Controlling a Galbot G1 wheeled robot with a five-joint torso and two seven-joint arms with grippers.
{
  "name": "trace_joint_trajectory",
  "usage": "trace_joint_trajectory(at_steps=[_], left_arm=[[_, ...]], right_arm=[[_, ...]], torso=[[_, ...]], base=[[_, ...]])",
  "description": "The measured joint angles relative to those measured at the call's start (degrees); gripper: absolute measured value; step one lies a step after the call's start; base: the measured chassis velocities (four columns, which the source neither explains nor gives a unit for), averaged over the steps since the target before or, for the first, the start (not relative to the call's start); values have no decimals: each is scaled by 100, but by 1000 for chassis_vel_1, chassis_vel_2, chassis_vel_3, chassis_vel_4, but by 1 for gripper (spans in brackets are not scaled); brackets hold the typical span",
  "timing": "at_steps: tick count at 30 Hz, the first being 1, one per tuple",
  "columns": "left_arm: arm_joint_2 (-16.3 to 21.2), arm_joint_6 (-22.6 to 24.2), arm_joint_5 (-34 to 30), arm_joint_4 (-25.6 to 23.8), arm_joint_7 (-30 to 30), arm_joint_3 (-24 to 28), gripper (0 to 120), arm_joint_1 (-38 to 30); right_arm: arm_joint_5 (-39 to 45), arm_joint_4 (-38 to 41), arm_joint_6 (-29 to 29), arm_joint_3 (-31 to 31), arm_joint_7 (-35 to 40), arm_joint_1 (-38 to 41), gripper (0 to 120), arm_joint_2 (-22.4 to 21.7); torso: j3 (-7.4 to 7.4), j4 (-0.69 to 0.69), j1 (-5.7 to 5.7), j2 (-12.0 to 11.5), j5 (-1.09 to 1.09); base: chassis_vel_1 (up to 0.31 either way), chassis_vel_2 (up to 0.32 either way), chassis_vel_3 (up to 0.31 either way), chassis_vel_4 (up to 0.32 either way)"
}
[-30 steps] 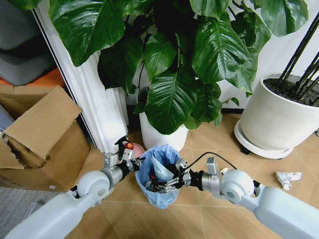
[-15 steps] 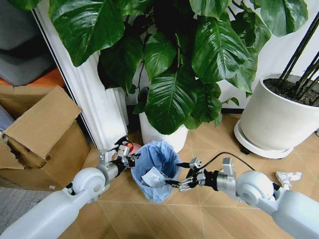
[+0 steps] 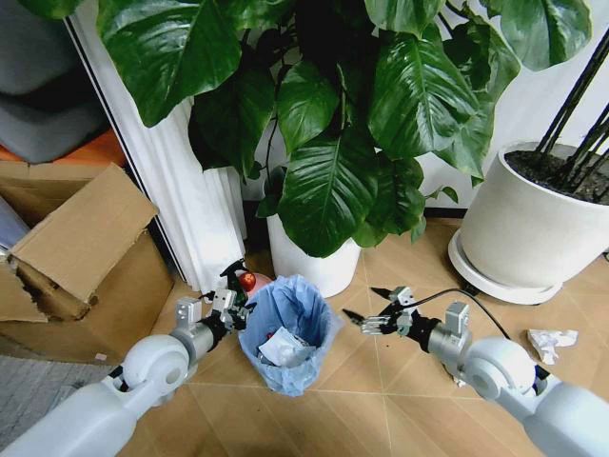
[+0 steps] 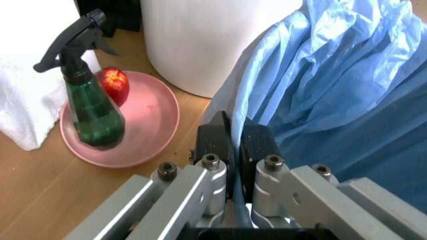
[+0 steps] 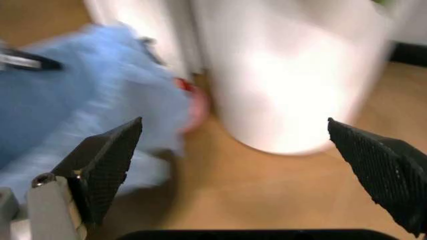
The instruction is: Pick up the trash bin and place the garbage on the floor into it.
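Observation:
The trash bin (image 3: 285, 328), lined with a crinkled light-blue bag (image 4: 333, 85), stands on the chevron wood floor (image 3: 381, 405) before a white plant pot (image 3: 319, 267). My left gripper (image 3: 231, 307) is shut on the bag-covered rim at the bin's left side; its black fingers (image 4: 215, 137) pinch the blue plastic. A crumpled white piece of garbage (image 3: 284, 347) lies inside the bin. My right gripper (image 3: 373, 319) hangs open to the right of the bin, with nothing in it, and its wide-spread gripper (image 5: 233, 130) faces the bag (image 5: 73, 115). Another white crumpled scrap (image 3: 550, 341) lies on the floor at far right.
A green spray bottle (image 4: 90, 107) and a red fruit (image 4: 115, 82) sit on a pink dish (image 4: 150, 125) just left of the bin. A large white pot (image 3: 523, 238) stands at back right, cardboard boxes (image 3: 76, 257) at left. Big leaves overhang the bin.
My right gripper has drawn back out of the bin to the right and let go of the white scrap, which now lies inside. The left gripper keeps its hold on the rim.

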Motion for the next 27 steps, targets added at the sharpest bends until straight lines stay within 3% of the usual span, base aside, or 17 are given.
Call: trace_joint_trajectory(at_steps=[7,16,22,25,27], left_arm=[[63,-12,-19,23,36,-100,0,46],[182,-37,3,97,41,-264,0,148],[156,-39,11,104,24,-273,0,158],[180,-27,-7,62,24,-227,0,125],[183,-26,-9,54,24,-221,0,114]], right_arm=[[-97,-366,41,184,219,-250,100,79],[65,-737,110,579,502,-619,100,-272],[-85,-1046,144,974,588,-907,100,37],[-618,-1635,201,1230,608,-1045,100,585],[-778,-1800,233,1261,603,-1050,100,685]], torso=[[0,0,0,-1,-1],[0,1,0,0,-3],[0,0,0,-1,-1],[0,1,0,0,0],[0,0,0,0,2]], base=[[0,0,0,0],[0,0,0,0],[0,0,0,0],[0,0,0,0],[0,0,0,0]])
